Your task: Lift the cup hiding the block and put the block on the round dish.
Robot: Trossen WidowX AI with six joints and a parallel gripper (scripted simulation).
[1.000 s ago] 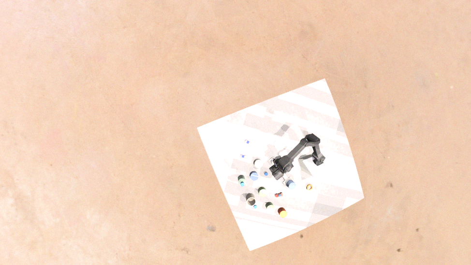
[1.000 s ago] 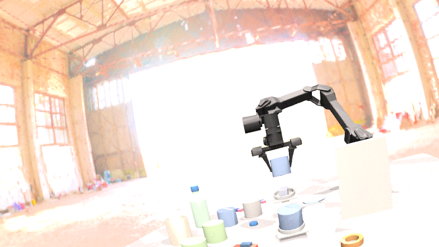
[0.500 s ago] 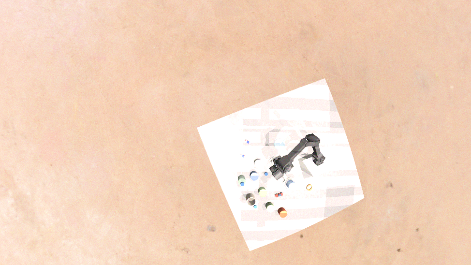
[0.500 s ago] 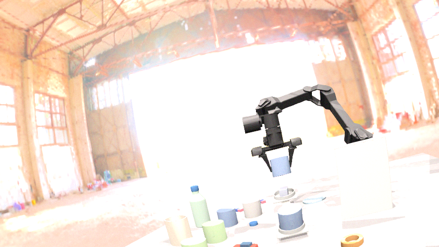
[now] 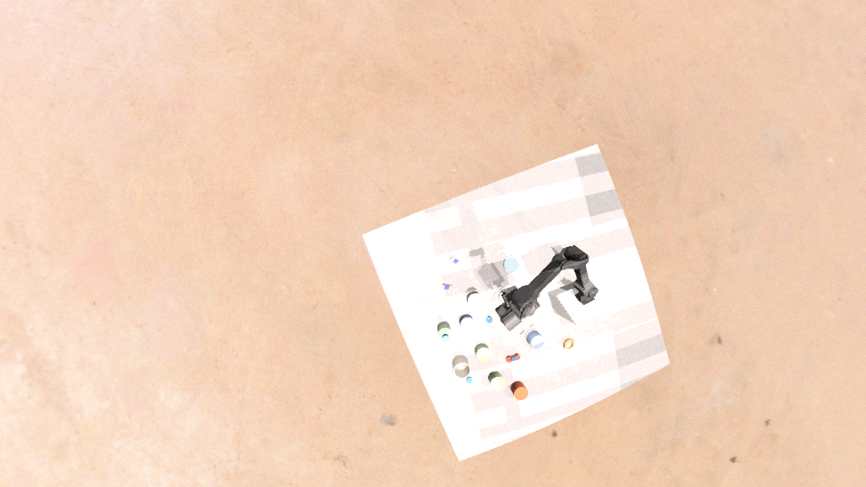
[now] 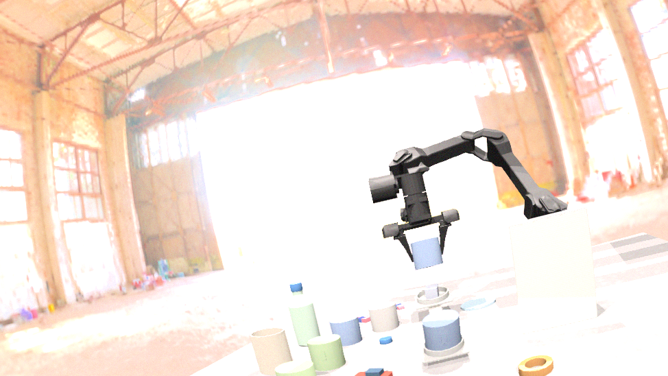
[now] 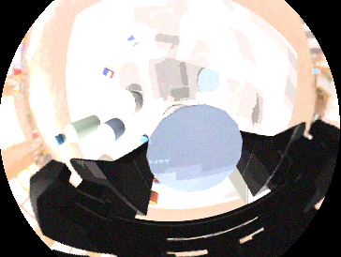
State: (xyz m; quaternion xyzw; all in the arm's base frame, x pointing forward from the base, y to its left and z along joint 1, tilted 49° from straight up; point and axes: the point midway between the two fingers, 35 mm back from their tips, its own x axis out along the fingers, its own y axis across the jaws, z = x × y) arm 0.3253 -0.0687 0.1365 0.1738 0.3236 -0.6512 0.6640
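My gripper [image 6: 427,258] is shut on a blue cup [image 6: 426,252] [image 7: 195,148] and holds it upside down in the air, above the far end of the balance. On that end, a small pale block [image 6: 432,291] sits uncovered inside a grey ring-shaped holder [image 6: 420,300]. The other blue cup [image 6: 442,330] [image 5: 534,339] stands on the near end of the balance. The round light-blue dish [image 5: 511,265] [image 6: 478,304] [image 7: 208,79] lies beyond the balance with nothing on it. In the wrist view the held cup hides most of the balance.
A pale upright panel [image 6: 553,261] stands right of the balance. A grey cup [image 6: 383,317], another blue cup [image 6: 346,330], a green cup [image 6: 326,353], a beige cup [image 6: 271,351] and a bottle [image 6: 304,322] stand to the left. An orange ring [image 6: 522,369] [image 5: 568,344] lies in front.
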